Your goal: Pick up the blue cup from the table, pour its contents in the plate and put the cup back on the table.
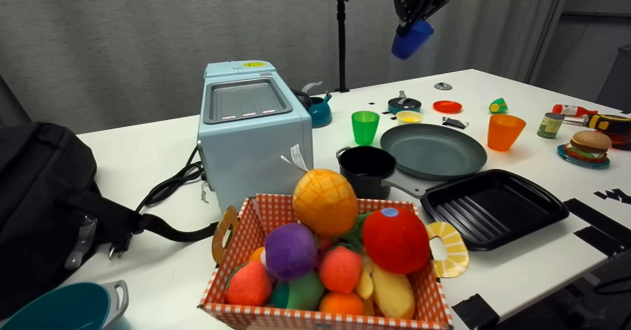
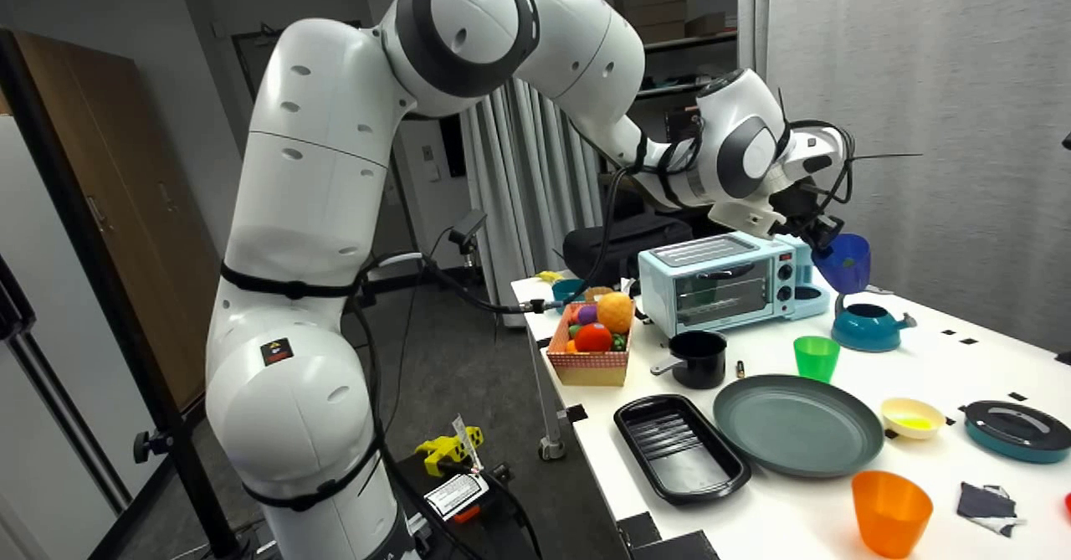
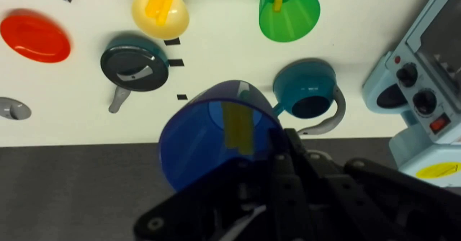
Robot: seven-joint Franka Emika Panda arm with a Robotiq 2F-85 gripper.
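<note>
The blue cup [image 1: 414, 40] is held tilted in the air, high above the back part of the white table [image 1: 537, 192]. It also shows in an exterior view [image 2: 843, 265] and in the wrist view [image 3: 191, 143]. My gripper [image 3: 284, 136] is shut on the cup's rim, one finger inside the wall and one outside. It also shows in both exterior views [image 1: 405, 28] [image 2: 824, 246]. The yellow contents [image 3: 237, 127] lie inside the cup. The dark grey plate [image 1: 434, 151] lies flat on the table, away from the cup. It also shows in an exterior view [image 2: 797, 426].
A green cup [image 2: 816, 357], a teal kettle [image 2: 870, 327] and a light blue toaster oven [image 2: 703, 284] stand near the plate and the held cup. An orange cup [image 1: 504, 132], black tray [image 1: 493, 206], black pot [image 1: 367, 172] and cream bowl [image 2: 912, 418] surround the plate. A fruit basket [image 1: 325, 315] stands nearby.
</note>
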